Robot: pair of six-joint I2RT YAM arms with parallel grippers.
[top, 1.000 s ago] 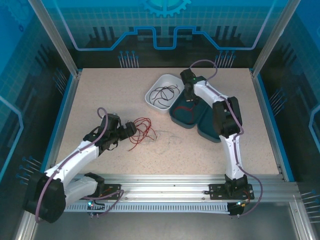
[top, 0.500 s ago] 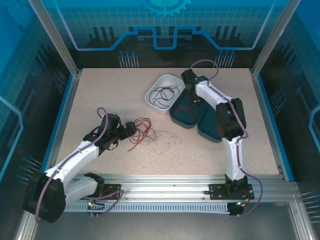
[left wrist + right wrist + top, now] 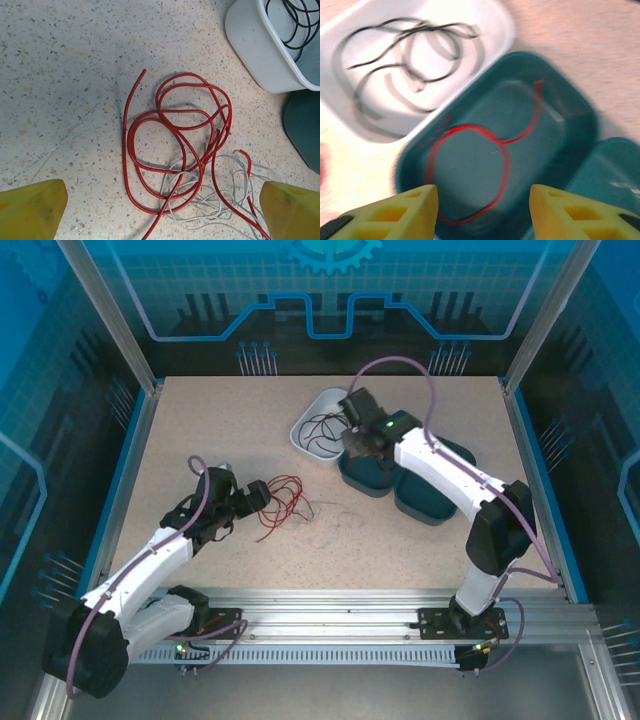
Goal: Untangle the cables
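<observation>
Bright, even overhead light falls on the tabletop [image 3: 200, 430], with soft, short shadows. The left wrist view is sharp, and the red cables [image 3: 124, 130] cast faint shadows. The right wrist view is motion-blurred throughout, its whites blown out toward 11 o'clock.

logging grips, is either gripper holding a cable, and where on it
Nothing held: left gripper open above the tangle, right gripper open over the teal bin.

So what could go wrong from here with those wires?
1. The red cable and the white cable on the table loop through each other. The open left tool might pinch both and pull the tangle tighter.
2. That pile lies close to the white bin, so a dragged strand could catch on its rim or nudge it.
</observation>
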